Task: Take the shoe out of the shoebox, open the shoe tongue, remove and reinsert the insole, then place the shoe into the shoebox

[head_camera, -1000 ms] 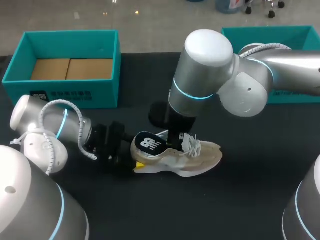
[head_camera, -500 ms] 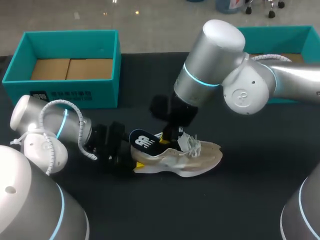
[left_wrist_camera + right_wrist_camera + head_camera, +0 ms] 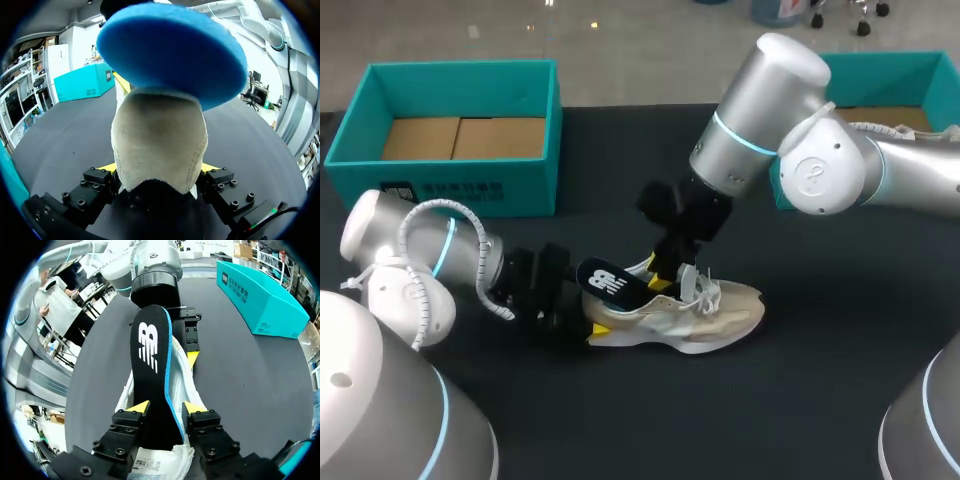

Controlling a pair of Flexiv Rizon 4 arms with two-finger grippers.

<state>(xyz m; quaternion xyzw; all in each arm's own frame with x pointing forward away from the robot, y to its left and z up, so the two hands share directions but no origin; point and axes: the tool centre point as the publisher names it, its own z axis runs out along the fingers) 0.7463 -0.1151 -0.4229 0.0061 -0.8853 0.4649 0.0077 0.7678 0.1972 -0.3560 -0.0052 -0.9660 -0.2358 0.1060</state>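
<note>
Shoe [image 3: 705, 312] of beige suede, with white laces and a pale sole, sits sole-down near the middle of the black table [image 3: 820, 400]. In the head view its long axis runs 9 to 3 o'clock, toe at 3. Our left gripper [image 3: 572, 318] is clamped on the heel from 9 o'clock, one yellow tip on each side. Our right gripper [image 3: 165, 409] is open over the insole [image 3: 608, 282] — dark top with a white mark, blue underside — which juts from the opening, tilted back over the heel. We see the teal shoebox [image 3: 460, 68] well apart at 10 o'clock and a second teal box [image 3: 880, 60] at 2 — black tabletop stretches on at 3 and 6.
</note>
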